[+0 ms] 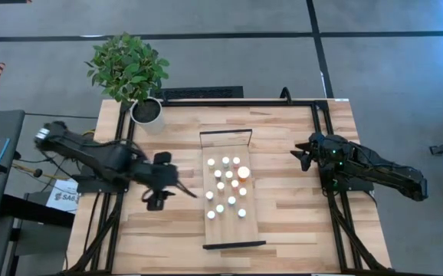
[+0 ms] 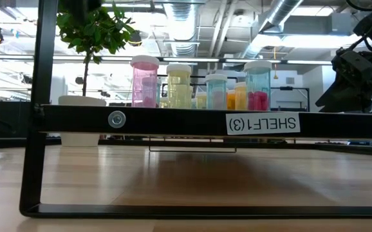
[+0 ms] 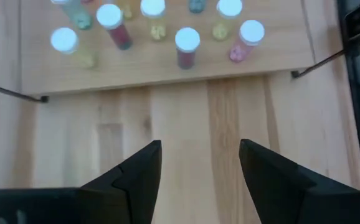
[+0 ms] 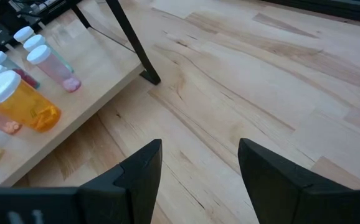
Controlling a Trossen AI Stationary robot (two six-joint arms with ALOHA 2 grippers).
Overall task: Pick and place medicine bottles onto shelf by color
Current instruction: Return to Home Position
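The bottles (image 1: 228, 184) all stand upright on the shelf (image 1: 229, 231), which lies mid-table (image 1: 298, 230). They are clustered from its centre toward 12 o'clock, close together but mostly apart. The orange bottle (image 4: 27, 102), the biggest, sits on the cluster's 3 o'clock edge. No bottle shows on the bare table, so the sorting looks finished.

The left gripper (image 3: 200, 144) hangs off the shelf at 9 o'clock, its fingers spread and holding nothing, pointed mostly down at the bare table. The right gripper (image 4: 200, 143) waits at 3 o'clock, also spread and empty.

The bottles look like light, stiff plastic with smooth round sides and white caps, so they would probably slip under a loose pinch and tip at a nudge. The best hold seems to be across the body just under the cap, coming straight down from above. The gaps between neighbours are narrow, and a finger swung in sideways could knock the next bottle over. The orange one would need wider jaws.
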